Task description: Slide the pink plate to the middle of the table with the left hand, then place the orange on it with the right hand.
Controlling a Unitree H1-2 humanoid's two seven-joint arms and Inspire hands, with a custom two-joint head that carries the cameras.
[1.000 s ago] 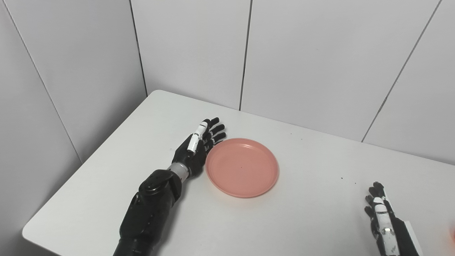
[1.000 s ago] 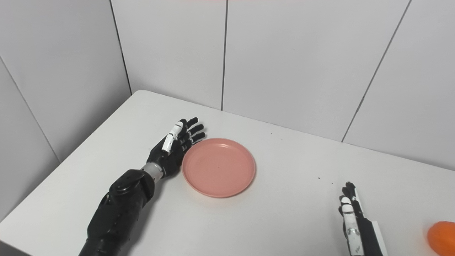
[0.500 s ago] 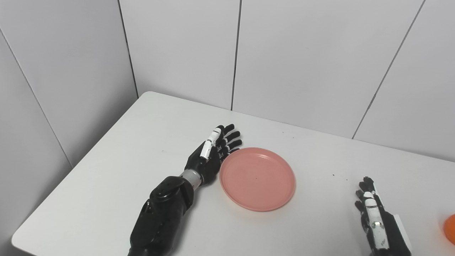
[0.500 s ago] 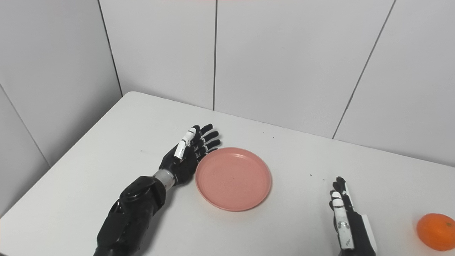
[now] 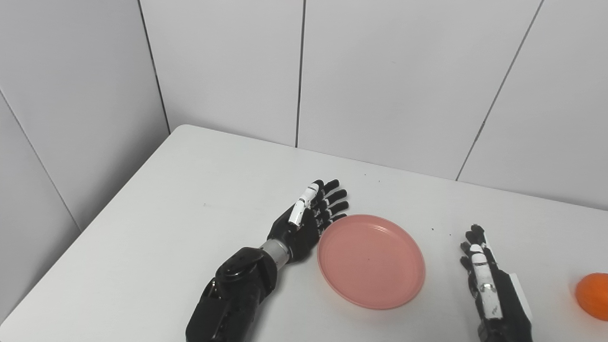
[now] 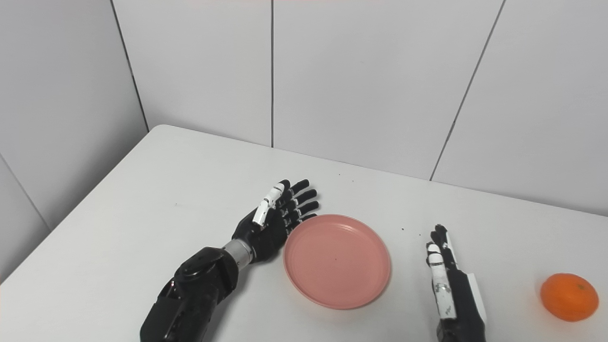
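Observation:
The pink plate (image 5: 371, 260) lies flat and empty on the white table (image 5: 156, 228). My left hand (image 5: 308, 222) is open, fingers straight, its edge set against the plate's left rim. My right hand (image 6: 444, 280) is open and holds nothing, standing on the table just right of the plate, apart from it. The orange (image 6: 569, 297) sits on the table at the far right, well to the right of my right hand; it also shows cut off by the frame edge in the left eye view (image 5: 593, 295).
White wall panels (image 5: 380, 71) close off the table's far edge and left side. A few small dark specks (image 5: 433, 229) lie on the table behind the plate.
My left hand has pushed the plate to the right along the table. The camera has also turned right, bringing the orange into view. My right hand stays open.

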